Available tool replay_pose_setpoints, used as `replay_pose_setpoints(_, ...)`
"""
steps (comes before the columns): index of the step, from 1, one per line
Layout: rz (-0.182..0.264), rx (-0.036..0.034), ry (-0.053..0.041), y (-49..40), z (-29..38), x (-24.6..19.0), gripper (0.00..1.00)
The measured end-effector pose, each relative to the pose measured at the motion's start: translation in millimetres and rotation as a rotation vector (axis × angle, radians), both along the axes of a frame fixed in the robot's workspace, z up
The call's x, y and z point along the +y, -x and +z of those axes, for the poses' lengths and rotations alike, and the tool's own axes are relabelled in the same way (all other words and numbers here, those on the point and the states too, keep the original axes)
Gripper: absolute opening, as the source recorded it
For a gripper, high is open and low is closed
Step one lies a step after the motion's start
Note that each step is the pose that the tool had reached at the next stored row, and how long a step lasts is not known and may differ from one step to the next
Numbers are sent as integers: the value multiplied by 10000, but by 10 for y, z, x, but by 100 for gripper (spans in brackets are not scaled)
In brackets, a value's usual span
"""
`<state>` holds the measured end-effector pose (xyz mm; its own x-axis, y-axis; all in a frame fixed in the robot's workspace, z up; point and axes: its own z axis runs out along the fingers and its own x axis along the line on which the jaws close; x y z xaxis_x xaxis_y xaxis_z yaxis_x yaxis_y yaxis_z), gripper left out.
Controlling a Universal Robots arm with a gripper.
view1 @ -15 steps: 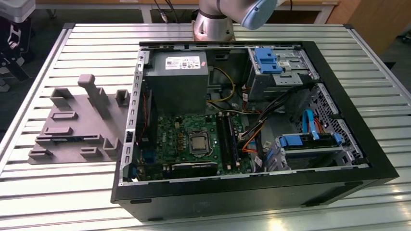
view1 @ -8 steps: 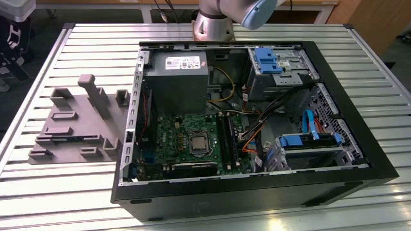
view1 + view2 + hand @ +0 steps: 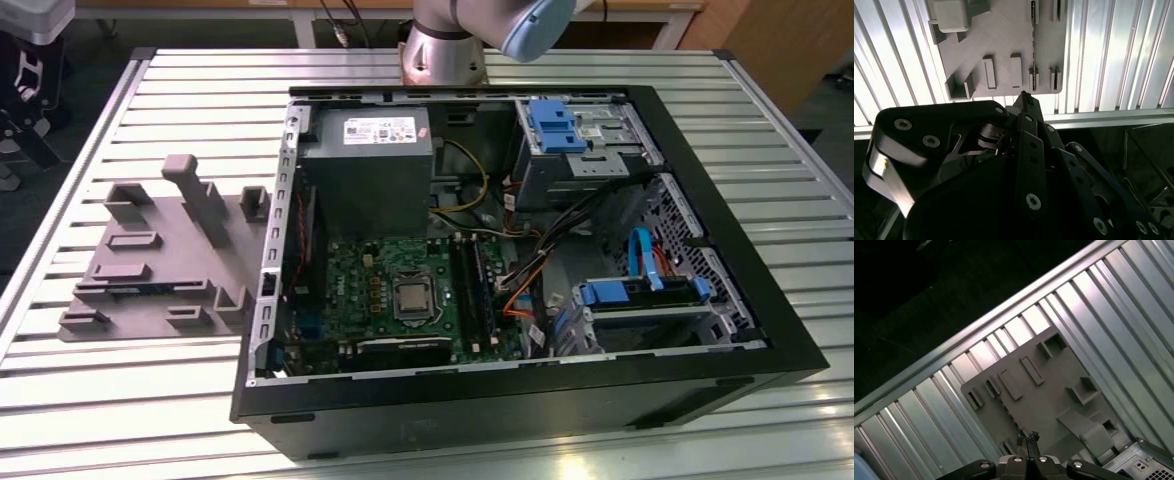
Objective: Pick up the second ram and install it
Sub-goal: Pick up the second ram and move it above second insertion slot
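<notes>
The second ram [image 3: 1033, 35] stands on edge in a slot of the grey fixture block [image 3: 1004, 45], a thin dark stick seen edge-on. In the exterior view the ram [image 3: 140, 290] shows as a dark strip with a blue spot low on the fixture block [image 3: 160, 260], at the exterior view's left of the open computer case [image 3: 534, 400]. My gripper [image 3: 1029, 436] hangs high above the fixture block [image 3: 1049, 395], its black fingers together with nothing between them. In the second wrist view the gripper [image 3: 1025, 96] tip points near the ram's end of the block.
Inside the case the green motherboard [image 3: 360, 290] carries long black memory slots [image 3: 470, 285] beside the processor socket. A grey power supply [image 3: 367, 170], cables and blue drive bays [image 3: 627, 295] crowd the case. The slatted metal table [image 3: 134, 420] ends close to the fixture.
</notes>
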<state>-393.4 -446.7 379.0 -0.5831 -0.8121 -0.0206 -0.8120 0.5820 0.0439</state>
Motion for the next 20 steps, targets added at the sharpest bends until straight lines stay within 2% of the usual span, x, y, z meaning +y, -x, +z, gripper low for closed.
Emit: replay_pose_setpoints(20, 417, 0, 0, 0, 0, 0, 11)
